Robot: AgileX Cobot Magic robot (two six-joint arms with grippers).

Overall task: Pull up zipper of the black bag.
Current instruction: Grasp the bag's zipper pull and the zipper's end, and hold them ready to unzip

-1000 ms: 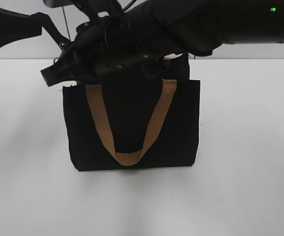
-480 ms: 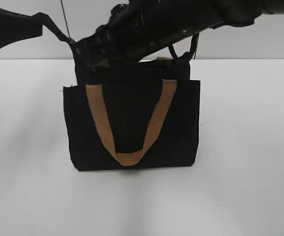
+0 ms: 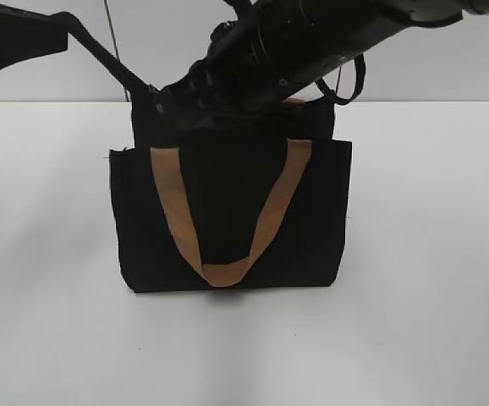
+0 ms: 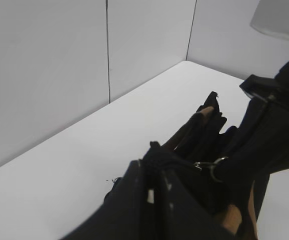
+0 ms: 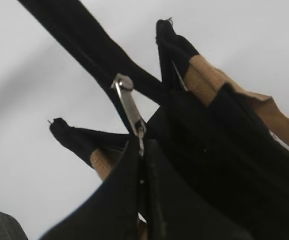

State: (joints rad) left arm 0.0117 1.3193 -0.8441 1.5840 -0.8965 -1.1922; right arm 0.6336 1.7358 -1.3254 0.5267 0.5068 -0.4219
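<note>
Pinching the zipper (image 5: 129, 107) pull atop black bag (image 3: 228, 211), apparently; right gripper (image 5: 140, 150) clamped. Best drawn straight along track; left gripper grip unreadable.

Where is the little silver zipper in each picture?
Exterior view: not visible; the arms cover the top of the black bag.
Left wrist view: the zipper glints right of centre.
Right wrist view: centre.
Shared landmark: the tan strap.

I see the black bag (image 3: 312, 228) as matt woven cloth; its strap handle (image 3: 270, 211) looks like tan webbing, slightly ribbed; the zipper (image 5: 129, 107) gleams as smooth silver metal; the table (image 3: 431, 254) reads plain, matt white.
</note>
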